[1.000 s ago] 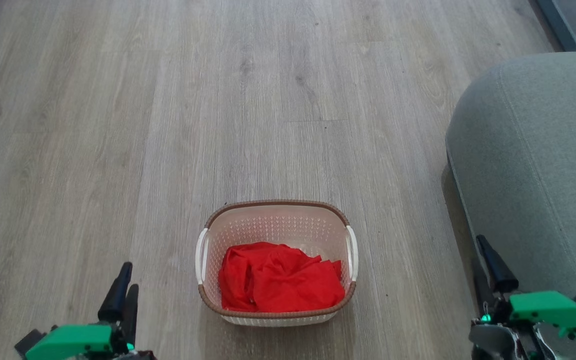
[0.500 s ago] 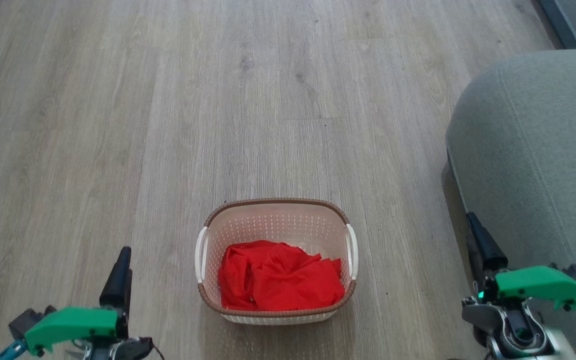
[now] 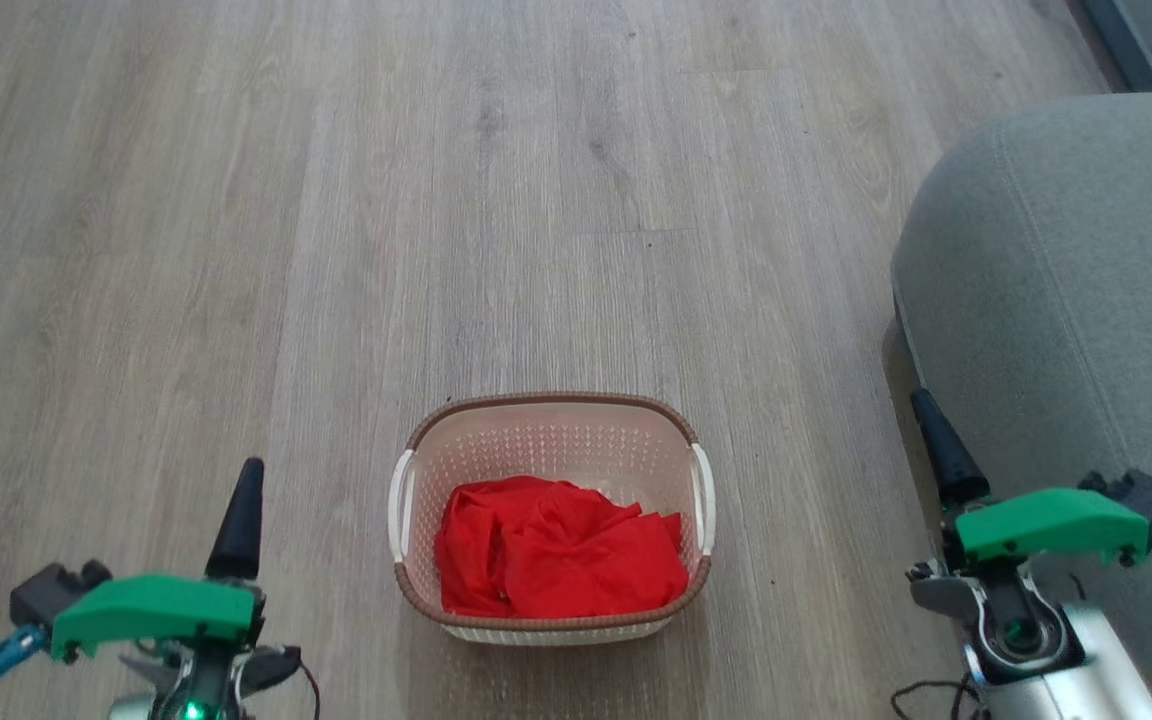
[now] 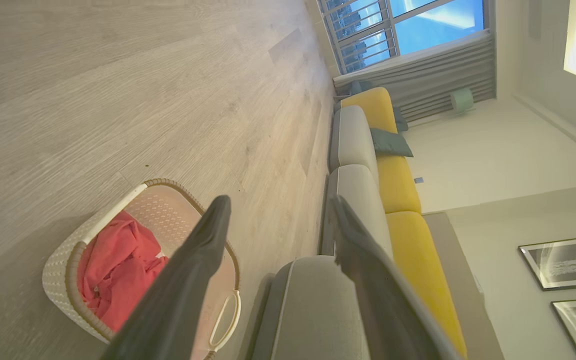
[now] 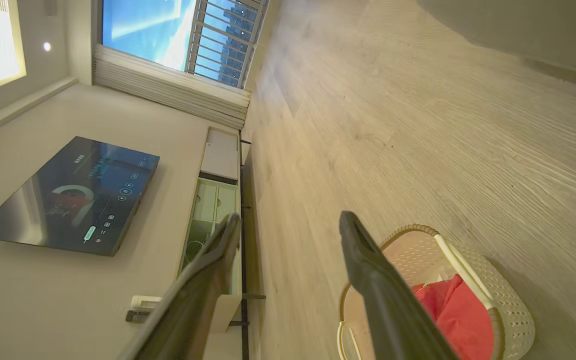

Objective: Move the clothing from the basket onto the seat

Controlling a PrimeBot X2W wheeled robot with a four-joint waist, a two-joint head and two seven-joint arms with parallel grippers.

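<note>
The clothing lies bunched in the near half of the basket, which stands on the floor low in the middle of the head view, between the two hands. The left hand hangs to the basket's left and the right hand to its right, both apart from it, fingers pointing forward over the floor. The wrist views show each hand's fingers spread wide with nothing between them. The red bundle runs longer from side to side than front to back, across the basket from one white handle to the other. The left hand looks a little nearer to the basket. The right hand is just beside the seat, which fills the right of the head view, well apart from the basket. Either hand would have to swing inward and dip below the rim. The right looks better placed for the carry, since the seat lies on its side.
</note>
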